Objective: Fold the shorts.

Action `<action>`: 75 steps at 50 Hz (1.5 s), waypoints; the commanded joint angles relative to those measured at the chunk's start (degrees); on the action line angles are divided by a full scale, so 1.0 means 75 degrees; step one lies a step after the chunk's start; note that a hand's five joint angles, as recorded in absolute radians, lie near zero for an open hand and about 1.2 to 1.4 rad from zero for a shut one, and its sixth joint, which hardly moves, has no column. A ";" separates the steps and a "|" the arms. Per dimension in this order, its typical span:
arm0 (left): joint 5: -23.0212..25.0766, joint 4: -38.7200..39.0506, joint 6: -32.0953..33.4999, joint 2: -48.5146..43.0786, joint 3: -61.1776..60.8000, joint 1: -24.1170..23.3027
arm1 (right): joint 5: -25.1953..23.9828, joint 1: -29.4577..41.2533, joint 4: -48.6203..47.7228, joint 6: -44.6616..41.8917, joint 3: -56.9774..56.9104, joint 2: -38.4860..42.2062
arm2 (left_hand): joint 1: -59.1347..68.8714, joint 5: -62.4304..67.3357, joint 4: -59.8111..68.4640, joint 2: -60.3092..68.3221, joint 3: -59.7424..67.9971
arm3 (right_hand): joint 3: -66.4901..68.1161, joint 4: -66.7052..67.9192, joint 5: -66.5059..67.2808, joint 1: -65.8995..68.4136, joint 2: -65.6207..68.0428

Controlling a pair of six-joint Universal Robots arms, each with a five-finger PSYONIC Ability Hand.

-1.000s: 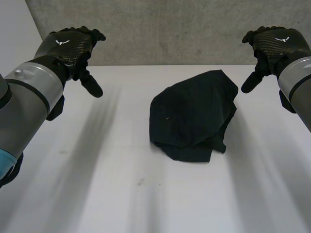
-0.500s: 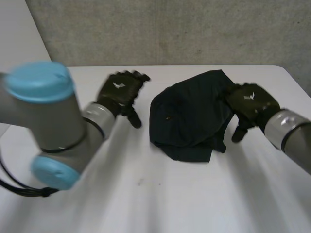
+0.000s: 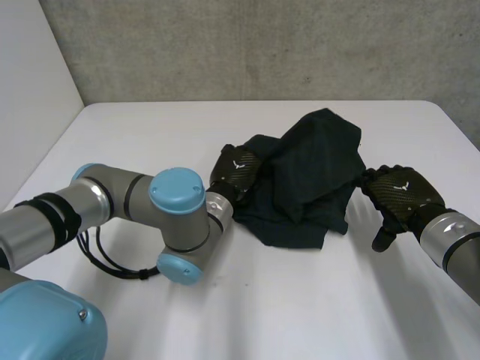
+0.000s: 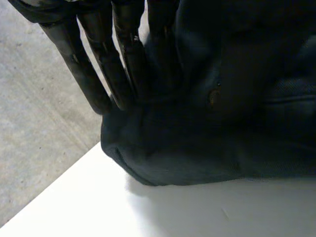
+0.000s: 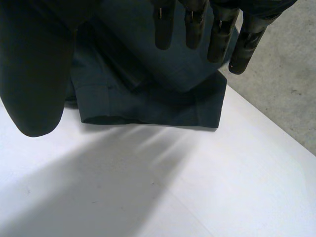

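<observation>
Left hand [image 3: 236,171] fingers [image 4: 126,54] are laid straight on the shorts [image 3: 311,176]; right hand [image 3: 401,196] fingers are spread, empty. Firm pinching is advised.

bare table [image 3: 300,307] before and behind the bunched shorts [image 3: 315,172], left arm [image 3: 112,199] lying across its left side

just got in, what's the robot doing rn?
Folding job, barely started. Dark shorts lie bunched up on the white table. The left hand is at the shorts' left edge, straight fingers touching the cloth. The right hand hovers open beside the right edge, holding nothing. No neat fold yet.
</observation>
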 commanded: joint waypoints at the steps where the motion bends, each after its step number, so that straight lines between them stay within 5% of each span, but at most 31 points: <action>1: -0.0321 -0.0001 -0.0024 0.0201 -0.0155 0.0017 | 0.0006 -0.0006 0.0002 -0.0012 0.0026 -0.0033 | 0.3896 0.4129 0.3964 0.3893 0.3988 | -0.0265 -0.0449 -0.0533 -0.0208 -0.0370; 6: -0.2322 0.0092 0.0035 0.1451 -0.0552 0.0320 | 0.0006 -0.0018 0.0002 -0.0012 0.0026 -0.0045 | 0.3896 0.4129 0.3964 0.3893 0.3988 | -0.0265 -0.0449 -0.0533 -0.0208 -0.0370; 13: -0.2643 0.0631 0.0023 0.3551 -0.1689 0.0907 | -0.0017 0.0029 0.0014 -0.0024 0.0073 -0.0115 | 0.3896 0.4129 0.3964 0.3893 0.3988 | -0.0265 -0.0449 -0.0533 -0.0208 -0.0370; 23: -0.2176 0.0785 -0.0094 0.5030 -0.2604 0.1166 | -0.0006 0.0088 0.0014 -0.0071 0.0120 -0.0115 | 0.3896 0.4129 0.3964 0.3893 0.3988 | -0.0265 -0.0449 -0.0533 -0.0208 -0.0370; 24: -0.2058 0.0750 -0.0118 0.5018 -0.2674 0.1154 | -0.0006 0.0088 0.0014 -0.0071 0.0120 -0.0115 | 0.3500 0.3732 0.3567 0.3496 0.3591 | -0.0265 -0.0449 -0.0533 -0.0208 -0.0370; 26: -0.1578 0.0562 -0.0270 0.4937 -0.2803 0.1130 | -0.0017 0.0088 0.0014 -0.0071 0.0132 -0.0115 | -0.0708 -0.0475 -0.0640 -0.0711 -0.0616 | -0.0265 -0.0449 -0.0533 -0.0208 -0.0370; 29: -0.0866 0.0270 -0.0515 0.4296 -0.2687 0.1107 | -0.0017 0.0088 0.0014 -0.0082 0.0132 -0.0138 | -0.2912 -0.2679 -0.2844 -0.2915 -0.2820 | -0.0265 -0.0449 -0.0533 -0.0208 -0.0370; 33: -0.0336 -0.0023 -0.0797 0.3276 -0.2127 0.0850 | -0.0006 0.0088 0.0014 -0.0094 0.0132 -0.0185 | -0.4418 -0.4186 -0.4351 -0.4422 -0.4327 | -0.0265 -0.0449 -0.0533 -0.0208 -0.0370; 40: -0.0124 -0.0060 -0.0833 0.1949 -0.1129 0.0591 | -0.0017 0.0088 0.0014 -0.0094 0.0132 -0.0197 | -0.4489 -0.4256 -0.4421 -0.4492 -0.4397 | -0.0265 -0.0449 -0.0533 -0.0208 -0.0370; 57: 0.1153 -0.0188 -0.0809 -0.0489 0.1649 0.0638 | -0.0017 0.0088 -0.0010 -0.0141 0.0226 -0.0115 | -0.3368 -0.3135 -0.3300 -0.3371 -0.3276 | -0.0265 -0.0449 -0.0533 -0.0208 -0.0370; 65: 0.1388 -0.0774 -0.0809 -0.1216 0.2493 0.0638 | -0.0017 0.0076 -0.0010 -0.0141 0.0190 -0.0092 | -0.0616 -0.0384 -0.0549 -0.0620 -0.0525 | -0.0265 -0.0449 -0.0533 -0.0208 -0.0370; 68: 0.1248 -0.0938 -0.0798 -0.1345 0.2751 0.0661 | -0.0017 0.0065 -0.0010 -0.0153 0.0179 -0.0091 | 0.3884 0.4116 0.3952 0.3880 0.3975 | -0.0265 -0.0449 -0.0533 -0.0208 -0.0370; 75: -0.0941 -0.0868 -0.0634 -0.0620 0.2354 0.0872 | -0.0017 0.0065 -0.0010 -0.0141 0.0179 -0.0033 | 0.3896 0.4129 0.3964 0.3893 0.3988 | -0.0265 -0.0449 -0.0533 -0.0208 -0.0370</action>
